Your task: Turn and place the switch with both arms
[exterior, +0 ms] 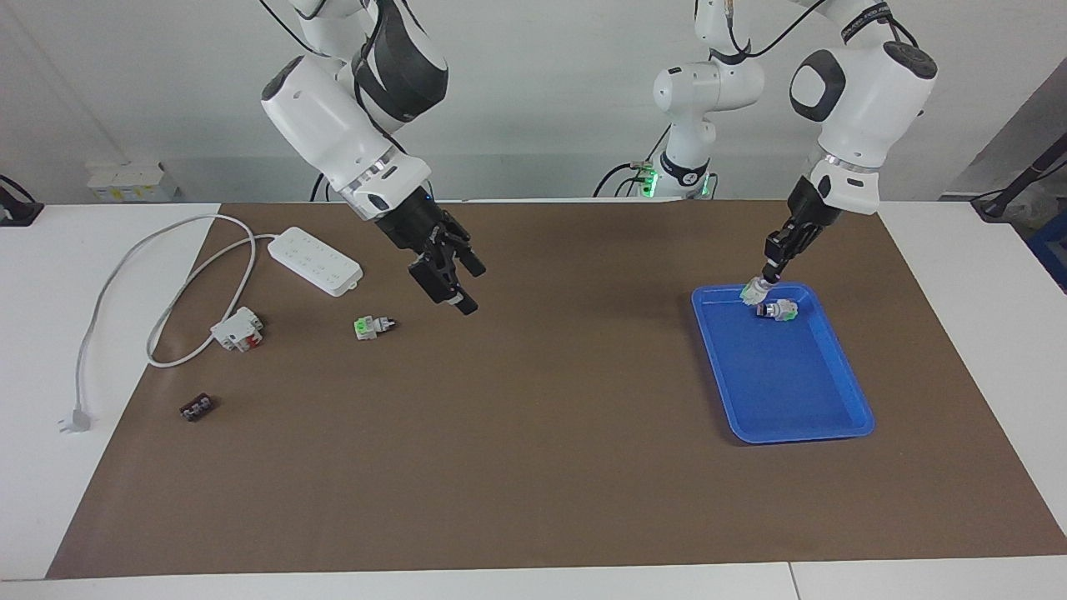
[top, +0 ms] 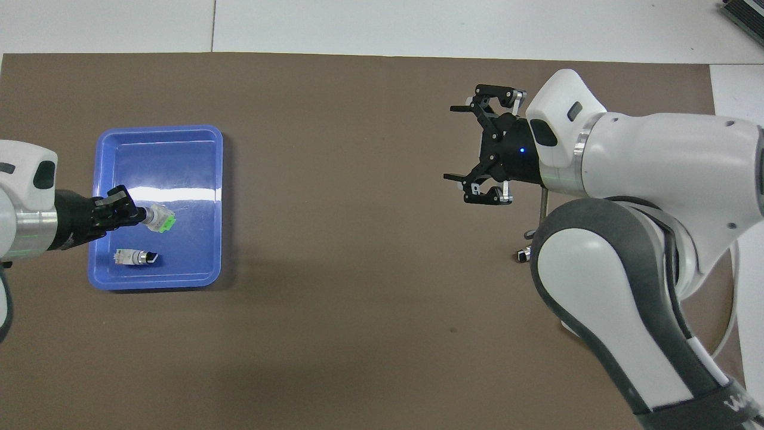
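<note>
My left gripper point(exterior: 768, 278) grips a switch point(exterior: 754, 291) over the blue tray point(exterior: 800, 392). My right gripper point(exterior: 454, 287) hangs spread over the brown mat point(exterior: 542, 417), near another switch point(exterior: 372, 327).

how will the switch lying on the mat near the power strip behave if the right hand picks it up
The switch looks small and hard, so probably light and stiff. It lies on its side with a rounded knob end, so a nudge might roll or spin it on the brown mat. The open right hand seems far wider than it, so an off-centre pinch could twist it.
</note>
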Robot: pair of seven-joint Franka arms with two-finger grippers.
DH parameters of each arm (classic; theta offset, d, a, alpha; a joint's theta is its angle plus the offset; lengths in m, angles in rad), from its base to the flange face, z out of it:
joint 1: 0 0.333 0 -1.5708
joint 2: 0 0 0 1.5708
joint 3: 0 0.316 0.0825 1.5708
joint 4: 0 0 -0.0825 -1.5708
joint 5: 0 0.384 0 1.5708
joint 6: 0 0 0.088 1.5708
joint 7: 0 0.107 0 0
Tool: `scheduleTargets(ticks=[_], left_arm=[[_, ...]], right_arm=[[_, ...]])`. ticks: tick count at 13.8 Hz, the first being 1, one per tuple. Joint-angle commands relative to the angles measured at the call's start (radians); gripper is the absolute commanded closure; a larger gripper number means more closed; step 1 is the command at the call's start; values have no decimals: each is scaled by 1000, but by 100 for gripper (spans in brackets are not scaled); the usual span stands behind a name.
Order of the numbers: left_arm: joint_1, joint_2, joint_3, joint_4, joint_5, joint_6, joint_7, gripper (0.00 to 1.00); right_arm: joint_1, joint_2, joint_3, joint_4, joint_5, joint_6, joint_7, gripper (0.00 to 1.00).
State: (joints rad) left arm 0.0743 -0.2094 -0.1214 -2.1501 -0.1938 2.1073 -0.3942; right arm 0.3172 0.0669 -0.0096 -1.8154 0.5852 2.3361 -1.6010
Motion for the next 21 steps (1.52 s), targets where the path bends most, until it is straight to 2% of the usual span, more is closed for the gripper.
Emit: scheduleTargets(ticks=[1, 4, 6, 7, 8, 9, 12, 15, 17, 19, 21], left_arm=[[-4, -5, -9, -54, 65, 3, 102, 100], [-2, 71, -7, -71, 97, 19, 240, 100], [12, 77, -7, -70, 99, 19, 293, 100], [25, 79, -7, -70, 100, 17, 298, 86], [33, 85, -7, -67, 99, 14, 311, 56], [35, 87, -7, -62, 99, 10, 311, 36], [35, 114, -7, 5, 99, -36, 311, 32], [32, 177, -6, 172, 100, -178, 308, 31], [22, 205, -4, 281, 111, -283, 304, 30], [7, 216, -11, 364, 228, -383, 308, 29], [-25, 216, -12, 461, 252, -496, 310, 28]], right_arm=[[-64, -6, 10, 63, -158, -125, 151, 0], [-101, -1, -1, 91, -232, -135, 294, 0], [-109, 2, -21, 111, -330, -124, 416, 0], [-115, 2, -23, 122, -359, -123, 532, 0], [-122, -2, -24, 122, -387, -130, 655, 0], [-125, -4, -24, 122, -421, -138, 773, 0], [-139, -7, -24, 122, -482, -147, 1016, 0], [-168, -10, -30, 143, -525, -199, 1214, 0], [-184, -10, -24, 174, -594, -263, 1312, 0], [-217, -30, -12, 176, -601, -338, 1445, 0], [-225, -62, -4, 168, -599, -475, 1545, 0]])
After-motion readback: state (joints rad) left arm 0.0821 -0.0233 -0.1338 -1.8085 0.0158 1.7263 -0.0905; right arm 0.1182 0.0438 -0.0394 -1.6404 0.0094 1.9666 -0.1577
